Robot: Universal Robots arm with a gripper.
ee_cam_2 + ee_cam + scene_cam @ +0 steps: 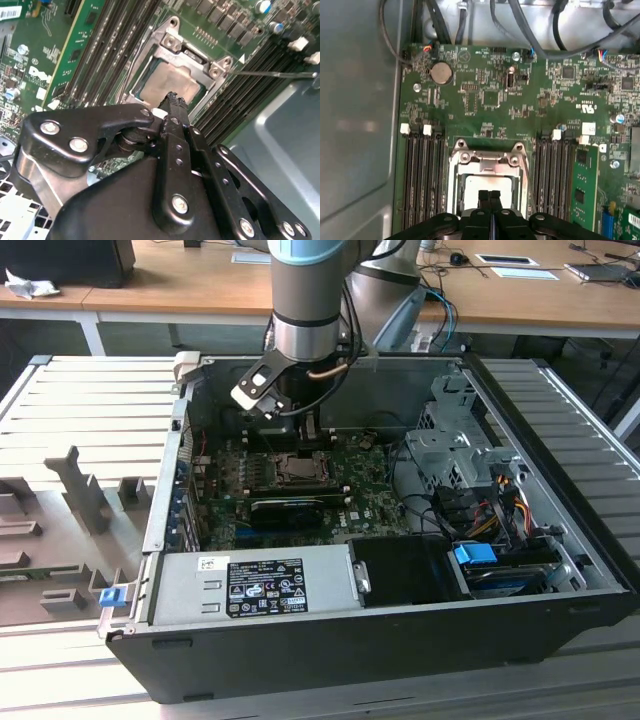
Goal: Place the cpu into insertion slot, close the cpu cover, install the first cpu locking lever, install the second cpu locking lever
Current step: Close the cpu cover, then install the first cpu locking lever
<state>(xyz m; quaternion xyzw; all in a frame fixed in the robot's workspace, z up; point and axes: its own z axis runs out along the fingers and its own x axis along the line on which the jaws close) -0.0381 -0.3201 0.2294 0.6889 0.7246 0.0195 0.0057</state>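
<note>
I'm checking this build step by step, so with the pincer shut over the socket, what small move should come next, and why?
Probably shift the shut pincer toward the locking lever. The cpu is seated and the cpu cover looks down around it, while that lever juts out over the memory slots, seemingly unlatched.

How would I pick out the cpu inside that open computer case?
Start at the open computer case and find the green motherboard on its floor. Near the board's middle, between banks of long dark memory slots, sits a grey metal frame, the cpu cover. The cpu is the flat, pale silvery-beige square showing through that frame's window, just under the end effector.
</note>
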